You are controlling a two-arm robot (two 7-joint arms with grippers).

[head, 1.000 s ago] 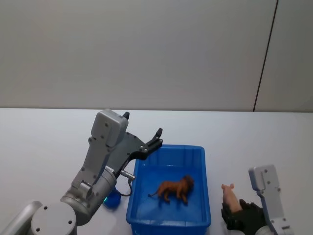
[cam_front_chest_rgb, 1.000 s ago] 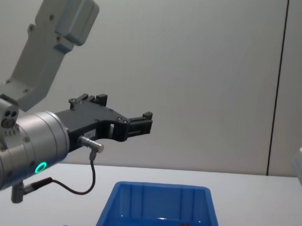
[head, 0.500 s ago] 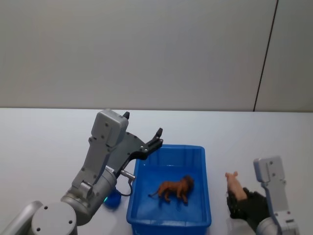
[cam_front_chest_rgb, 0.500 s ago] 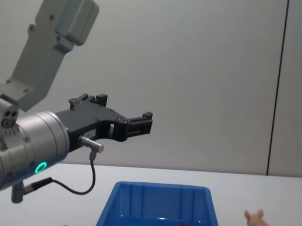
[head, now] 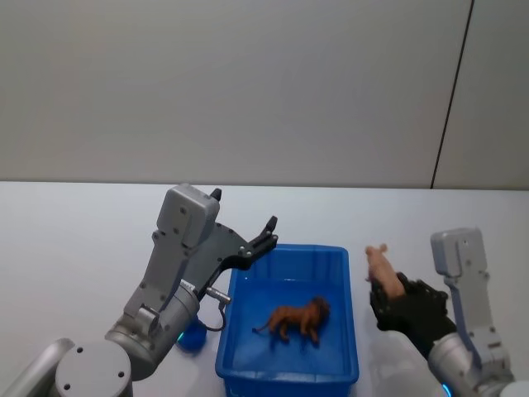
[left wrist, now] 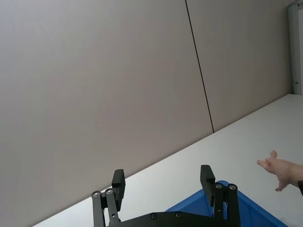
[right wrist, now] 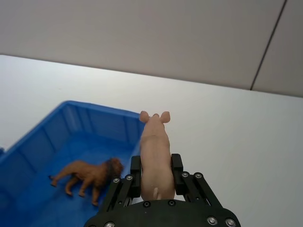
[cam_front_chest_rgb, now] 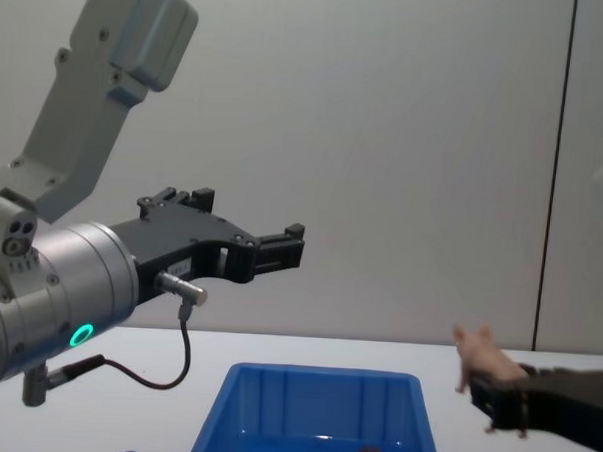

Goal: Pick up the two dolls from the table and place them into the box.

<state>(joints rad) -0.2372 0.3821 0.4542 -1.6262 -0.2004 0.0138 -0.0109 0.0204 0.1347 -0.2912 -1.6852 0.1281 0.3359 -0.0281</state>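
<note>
A brown lion doll lies inside the blue box. My right gripper is shut on a pale pink doll. It holds the doll in the air just right of the box's right rim, with the doll's head pointing up and forward. My left gripper hangs open and holds nothing, above the box's far left corner.
A small rounded blue toy sits on the white table just left of the box, under my left arm. Bare table stretches behind and to the right of the box, up to a plain grey wall.
My right gripper has lifted the pink doll off the table and carried it up and left toward the box's right rim. The left arm has not moved.
</note>
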